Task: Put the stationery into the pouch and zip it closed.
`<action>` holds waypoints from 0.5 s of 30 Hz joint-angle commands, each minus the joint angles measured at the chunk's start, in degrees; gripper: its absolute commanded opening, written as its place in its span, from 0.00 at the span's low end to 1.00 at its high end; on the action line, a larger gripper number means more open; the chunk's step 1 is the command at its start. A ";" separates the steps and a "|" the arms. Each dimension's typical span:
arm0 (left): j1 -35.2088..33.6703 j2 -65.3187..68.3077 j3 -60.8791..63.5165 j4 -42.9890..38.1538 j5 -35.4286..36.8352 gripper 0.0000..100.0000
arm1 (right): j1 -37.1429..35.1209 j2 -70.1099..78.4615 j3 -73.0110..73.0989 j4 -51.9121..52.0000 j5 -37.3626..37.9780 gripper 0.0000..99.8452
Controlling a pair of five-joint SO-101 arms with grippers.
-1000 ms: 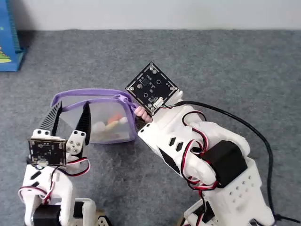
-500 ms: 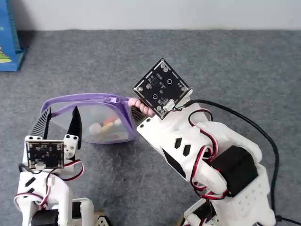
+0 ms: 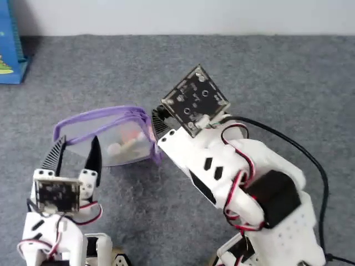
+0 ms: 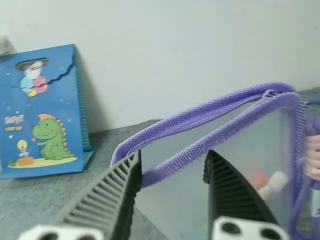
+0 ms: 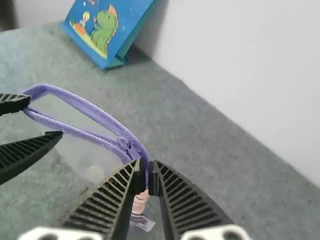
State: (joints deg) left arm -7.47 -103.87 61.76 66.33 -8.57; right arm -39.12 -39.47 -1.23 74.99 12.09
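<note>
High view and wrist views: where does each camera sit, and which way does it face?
High view: fixed above the table, looking down; both arms, left hand and right hand at the pouch.
Left wrist view: on the left arm, facing the pouch rim; its open hand shows.
Right wrist view: on the right arm, facing the zip; its hand grips the pull.
Both wrist views share the pouch and blue bag.

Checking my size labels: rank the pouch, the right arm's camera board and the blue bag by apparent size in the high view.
Largest: pouch.
Then right arm's camera board and blue bag, alike; bag cropped, board nearer the camera.
</note>
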 commanded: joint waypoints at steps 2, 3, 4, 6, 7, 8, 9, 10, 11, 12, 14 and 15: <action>2.02 0.00 -0.13 2.55 -0.09 0.19 | 0.40 -0.84 4.40 -0.57 0.09 0.01; 2.11 0.18 -0.04 2.64 -0.09 0.19 | 0.40 -1.01 6.15 -0.04 0.09 0.02; 2.20 0.18 0.22 2.81 -0.09 0.19 | 0.40 -1.01 7.47 0.92 0.09 0.04; 2.20 0.18 0.48 2.81 -0.09 0.19 | 0.40 -1.10 9.76 3.12 0.00 0.12; 2.20 0.18 0.57 2.81 -0.09 0.19 | 0.40 -1.10 10.64 4.53 -0.44 0.16; 2.20 0.18 0.57 2.81 -0.09 0.19 | 0.48 -1.10 11.16 5.49 -1.49 0.19; 2.29 0.18 0.57 2.81 -0.09 0.19 | 0.48 -1.10 11.69 5.93 -2.81 0.21; 2.29 0.18 0.57 2.81 -0.09 0.19 | 0.48 -1.01 12.22 6.11 -3.78 0.22; 2.29 0.18 0.57 2.81 -0.09 0.19 | 0.48 -0.57 12.40 6.11 -4.31 0.22; 2.29 0.18 0.57 2.81 -0.09 0.19 | 0.48 -0.31 12.57 6.02 -4.57 0.21; 2.29 0.18 0.57 2.81 -0.09 0.19 | 0.48 0.40 14.42 3.47 -4.75 0.21; 2.29 0.18 0.57 2.81 -0.09 0.19 | 0.48 0.84 15.38 2.07 -4.75 0.21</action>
State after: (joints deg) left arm -5.27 -104.04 61.58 67.30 -8.57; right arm -39.30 -39.47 12.92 79.82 8.31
